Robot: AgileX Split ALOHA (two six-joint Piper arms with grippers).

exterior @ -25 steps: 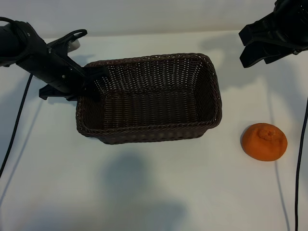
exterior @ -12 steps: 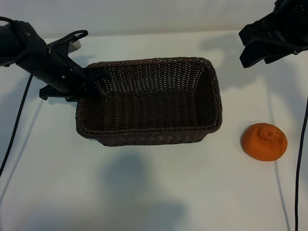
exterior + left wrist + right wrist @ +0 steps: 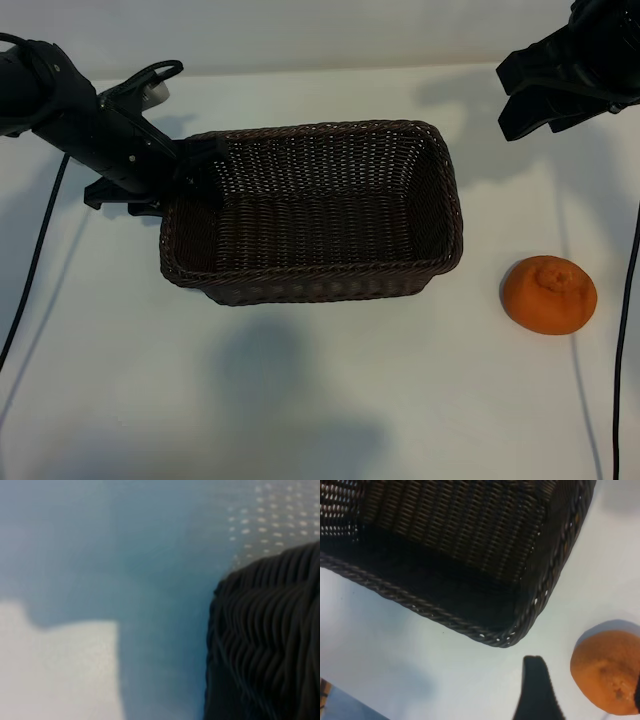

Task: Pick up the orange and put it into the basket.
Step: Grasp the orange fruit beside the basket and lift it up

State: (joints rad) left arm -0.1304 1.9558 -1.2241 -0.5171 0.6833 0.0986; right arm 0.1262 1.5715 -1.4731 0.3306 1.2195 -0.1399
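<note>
We log: large dark brown woven wicker basket [image 3: 310, 210] shifted slightly, now flat on table; left gripper [image 3: 195, 170] at its corner, grip state unclear; right gripper [image 3: 545, 100] released, hovering; small bumpy orange fruit [image 3: 548, 294] untouched, pick pending.

We find no legible text, label, brand, number or sign in any view. The basket [image 3: 310, 215], the orange [image 3: 548, 294] and the white table [image 3: 300, 400] carry no markings that we can read, and neither arm shows any lettering that we can make out.
</note>
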